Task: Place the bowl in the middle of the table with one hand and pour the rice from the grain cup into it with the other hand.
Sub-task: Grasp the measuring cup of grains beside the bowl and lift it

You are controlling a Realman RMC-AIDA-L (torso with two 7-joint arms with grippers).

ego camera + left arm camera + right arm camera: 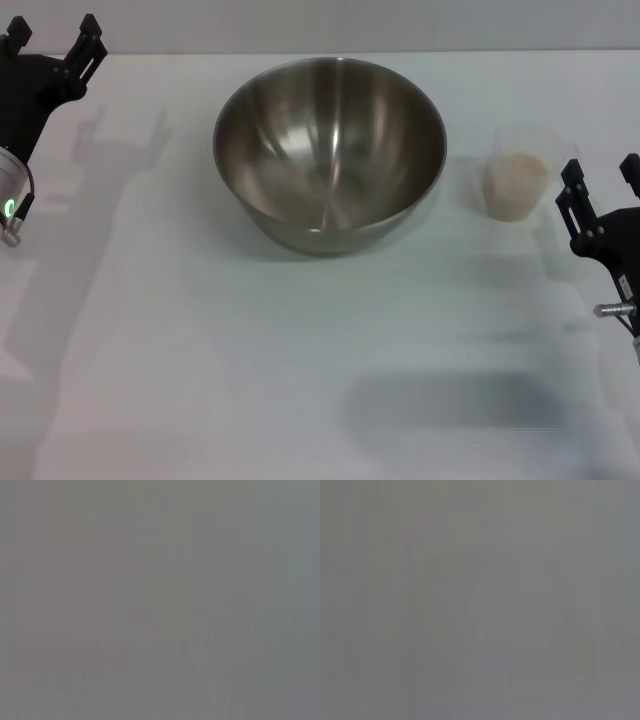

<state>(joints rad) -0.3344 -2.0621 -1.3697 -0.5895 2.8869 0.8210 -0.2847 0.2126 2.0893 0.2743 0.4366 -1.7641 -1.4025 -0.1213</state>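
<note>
From the head camera I see the large round stainless-steel mixing bowl [330, 150] standing upright on the plain white matte table [200, 360], a little toward the far side of the middle; its brushed inside is bare and shiny. To its right, apart from it with a strip of table between, stands the small translucent plastic grain cup [520, 172], upright; a mass of pale beige rice [520, 180] fills its lower part, and I cannot make out which way its handle points.

My left gripper [50, 50], black and two-fingered, sits at the far left edge of the view, well apart from the bowl; its fingers are spread with clear space between them and nothing is held; a green light glows on the arm [12, 205] below it. My right gripper [600, 180], also black, is at the right edge, just beside the grain cup but not touching it; its two fingers stand parted, nothing between them.

Both wrist cameras give me only a flat grey field; I can tell nothing from either.
</note>
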